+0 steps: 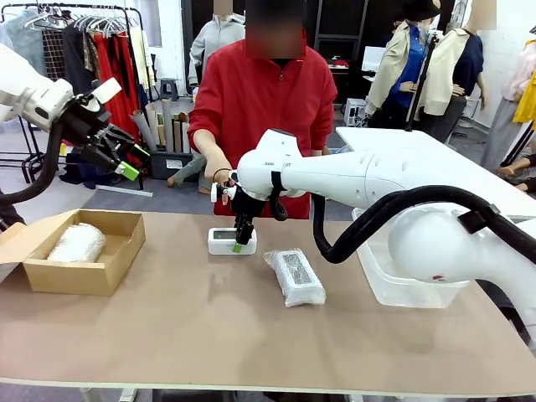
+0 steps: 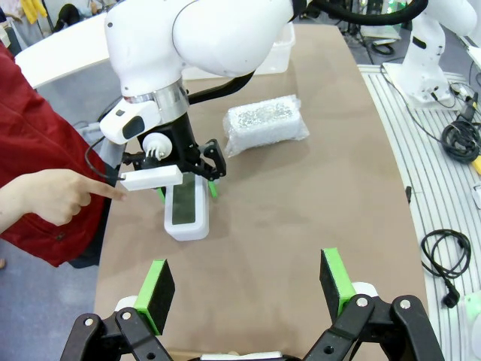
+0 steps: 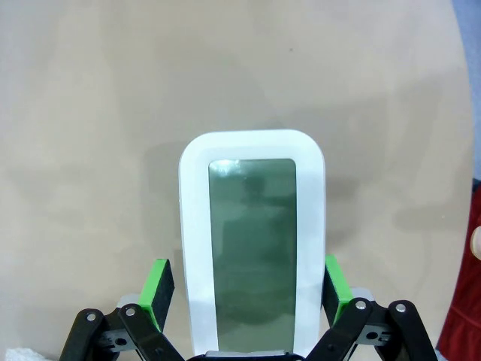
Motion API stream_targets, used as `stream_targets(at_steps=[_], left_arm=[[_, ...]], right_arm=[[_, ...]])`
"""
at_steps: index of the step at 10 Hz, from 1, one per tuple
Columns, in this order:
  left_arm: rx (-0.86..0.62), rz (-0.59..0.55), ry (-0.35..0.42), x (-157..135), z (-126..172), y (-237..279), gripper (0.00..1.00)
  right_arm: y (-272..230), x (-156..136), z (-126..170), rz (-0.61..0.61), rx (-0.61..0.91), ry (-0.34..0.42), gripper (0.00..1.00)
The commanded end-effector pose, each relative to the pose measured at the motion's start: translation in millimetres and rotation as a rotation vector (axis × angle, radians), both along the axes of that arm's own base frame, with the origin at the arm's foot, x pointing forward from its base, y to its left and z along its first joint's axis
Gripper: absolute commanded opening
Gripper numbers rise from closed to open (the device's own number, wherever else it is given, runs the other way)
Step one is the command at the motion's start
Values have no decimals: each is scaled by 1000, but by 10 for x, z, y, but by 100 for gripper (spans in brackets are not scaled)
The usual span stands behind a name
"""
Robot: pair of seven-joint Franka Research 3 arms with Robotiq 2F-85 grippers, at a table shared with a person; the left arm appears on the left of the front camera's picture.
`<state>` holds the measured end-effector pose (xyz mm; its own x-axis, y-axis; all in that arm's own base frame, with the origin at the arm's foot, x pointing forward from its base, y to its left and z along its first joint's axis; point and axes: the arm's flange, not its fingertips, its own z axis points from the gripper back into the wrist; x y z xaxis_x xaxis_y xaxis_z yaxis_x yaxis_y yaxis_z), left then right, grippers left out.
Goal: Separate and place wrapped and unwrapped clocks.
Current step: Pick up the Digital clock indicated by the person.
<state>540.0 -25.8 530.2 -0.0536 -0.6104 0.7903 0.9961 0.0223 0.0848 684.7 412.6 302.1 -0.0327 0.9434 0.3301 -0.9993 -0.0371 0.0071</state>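
- R gripper (image 3: 246,286) sits low over bare white rounded-rectangle digital clock w/ grey-green screen (image 1: 224,243) on brown table (image 1: 209,335); jaws apart, one pad either side, not clamped.
- L gripper (image 1: 132,159) hangs high above brown cardboard box (image 1: 84,280), jaws wide, empty.
- One whitish bubble-wrap lump (image 1: 77,243) lies in box; second bubble-wrap lump (image 1: 295,275) on table near clear plastic tub (image 1: 402,289).
- Step: grasping bare clock. Next, prob.: close squarely on its long sides, then lift.
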Motion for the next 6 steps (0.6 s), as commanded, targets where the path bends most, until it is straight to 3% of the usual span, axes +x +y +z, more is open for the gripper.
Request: stream_targets(at_steps=[1, 5, 6], left_arm=[[-1, 7, -5, -14, 15, 13, 100], [-1, 7, -5, -14, 15, 13, 100], [-1, 7, -5, -14, 15, 13, 100]], right_arm=[[90, 98, 34, 8, 35, -26, 80], [44, 92, 70, -10, 47, -40, 0], [18, 45, 137, 1, 59, -35, 0]])
